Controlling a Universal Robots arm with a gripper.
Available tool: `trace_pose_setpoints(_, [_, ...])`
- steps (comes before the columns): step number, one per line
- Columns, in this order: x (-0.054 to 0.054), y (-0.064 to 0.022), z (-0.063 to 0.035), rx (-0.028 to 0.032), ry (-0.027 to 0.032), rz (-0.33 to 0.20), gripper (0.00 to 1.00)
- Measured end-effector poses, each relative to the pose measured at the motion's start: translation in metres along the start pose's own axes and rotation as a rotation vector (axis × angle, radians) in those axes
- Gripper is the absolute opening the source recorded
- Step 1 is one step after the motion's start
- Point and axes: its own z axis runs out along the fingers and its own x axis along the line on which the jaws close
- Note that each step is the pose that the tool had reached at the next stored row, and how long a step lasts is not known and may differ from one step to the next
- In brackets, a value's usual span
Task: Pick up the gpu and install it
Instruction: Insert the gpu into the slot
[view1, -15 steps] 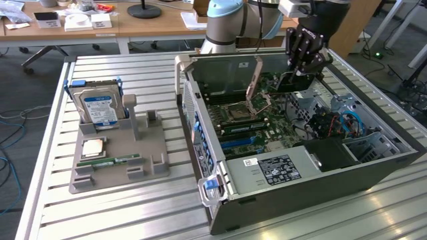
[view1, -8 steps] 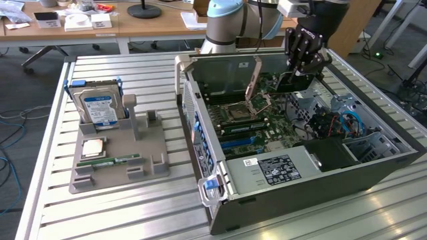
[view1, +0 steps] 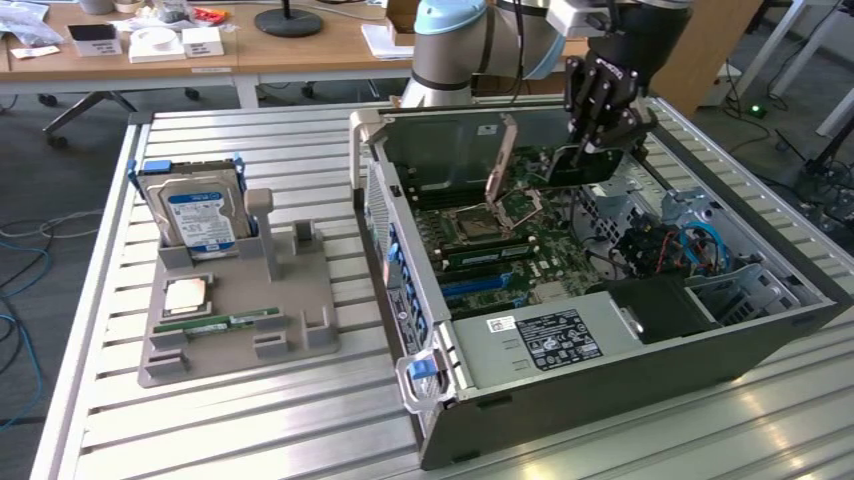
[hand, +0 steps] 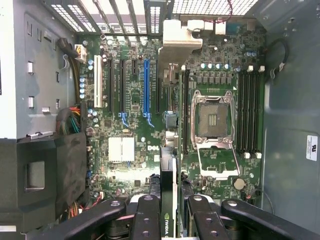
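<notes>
While clamped on one gpu (view1: 585, 168) (hand: 167, 192), one end effector (view1: 595, 142) (hand: 167, 212) over one open computer case (view1: 601, 400).

"NVIDIA" on the gpu (hand: 167, 200), "DELL" on the motherboard (hand: 131, 100).

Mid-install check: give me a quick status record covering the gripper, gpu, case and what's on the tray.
gripper: shut on the gpu, above the open case
gpu: held on edge over the motherboard
case: lying on its side, open
tray: on the exterior view's left, holds hard drive, processor chip, memory stick
</notes>
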Motion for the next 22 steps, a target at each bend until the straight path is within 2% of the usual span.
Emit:
trace_pose_setpoints(7, [0.000,0.0007,0.0002,0.0004,-0.0001,0.000,0.26])
trace_pose_setpoints(10, [0.000,0.0017,0.0017,0.0037,-0.0004,0.000,0.26])
trace_pose_setpoints(22, [0.000,0.0045,0.0171,0.0051,-0.0003,0.000,0.26])
